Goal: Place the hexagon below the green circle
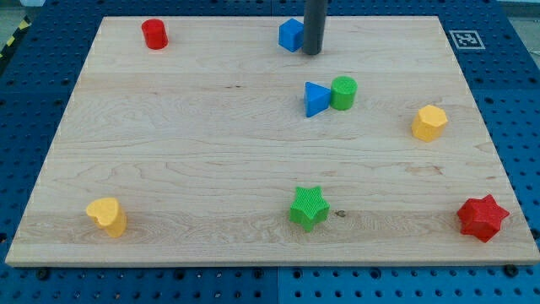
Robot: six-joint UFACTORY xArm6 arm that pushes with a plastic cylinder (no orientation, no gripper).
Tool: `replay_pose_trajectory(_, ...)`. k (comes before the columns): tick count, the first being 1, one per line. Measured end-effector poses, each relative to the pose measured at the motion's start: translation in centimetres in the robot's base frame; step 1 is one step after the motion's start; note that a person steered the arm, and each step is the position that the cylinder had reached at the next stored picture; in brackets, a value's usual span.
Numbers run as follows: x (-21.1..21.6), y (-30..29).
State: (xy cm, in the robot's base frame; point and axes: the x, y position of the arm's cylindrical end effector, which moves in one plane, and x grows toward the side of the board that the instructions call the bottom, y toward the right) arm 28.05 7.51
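Note:
The yellow hexagon (429,122) sits at the view's right, a little lower than and well to the right of the green circle (343,92). The green circle stands right of centre, touching a blue triangle (315,99) on its left. My tip (313,52) is near the view's top centre, just right of a blue cube (291,35), and above-left of the green circle. It is far from the hexagon.
A red cylinder (154,34) stands at the top left. A yellow heart (107,216) lies at the bottom left. A green star (308,208) is at the bottom centre and a red star (483,217) at the bottom right. The wooden board (194,143) lies on a blue pegboard.

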Motion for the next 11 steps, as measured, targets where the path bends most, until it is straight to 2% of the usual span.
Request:
replay_pose_trajectory(2, 0.8, 4.0)
replay_pose_trajectory(5, 6.1, 14.8)
replay_pose_trajectory(8, 6.9, 11.1)
replay_pose_trajectory(11, 7.7, 12.4)
